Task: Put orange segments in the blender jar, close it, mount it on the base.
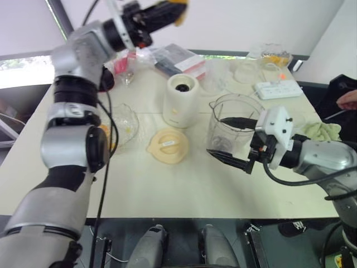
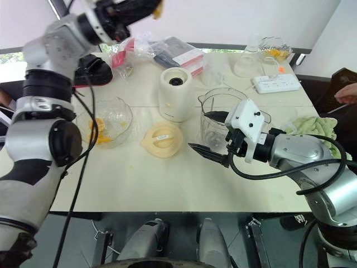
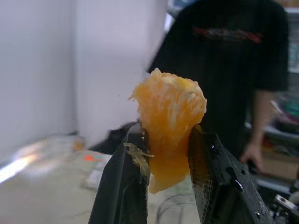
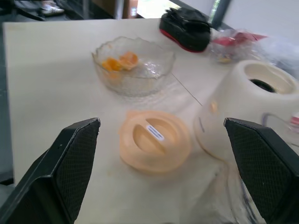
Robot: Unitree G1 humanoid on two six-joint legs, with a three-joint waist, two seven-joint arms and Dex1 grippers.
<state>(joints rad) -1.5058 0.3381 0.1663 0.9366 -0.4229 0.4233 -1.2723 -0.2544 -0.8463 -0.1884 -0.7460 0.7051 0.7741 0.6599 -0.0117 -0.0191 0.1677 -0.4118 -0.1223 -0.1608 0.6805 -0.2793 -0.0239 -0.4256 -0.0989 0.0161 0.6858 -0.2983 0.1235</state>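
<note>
Left wrist view: the left gripper (image 3: 169, 179) pinches a pulpy, glossy orange segment (image 3: 169, 135) between its two black fingers (image 3: 122, 186), raised high above the far-left part of the pale rectangular table (image 1: 184, 190); a person in a dark shirt (image 3: 233, 60) stands behind.

Head views: the tall clear ribbed plastic blender jar (image 1: 233, 124) stands upright at the table's centre-right, open-topped, nothing discernible inside. The right gripper (image 1: 230, 139) is spread wide — one finger at the jar's rim, the other low beside its near wall; contact cannot be judged. At 10 o'clock from the jar stands the cream-white squat cylindrical blender base (image 1: 181, 100), its dark round socket uncovered. At 6 o'clock from the base the flat cream-yellow round lid (image 1: 168, 145) lies on the table. At 9 o'clock from the lid, the shallow scalloped clear glass bowl (image 4: 133, 65) holds a few orange pieces (image 4: 120, 61). At the table's 1 o'clock edge, a small clear container (image 2: 274, 50) also holds orange pieces.
</note>
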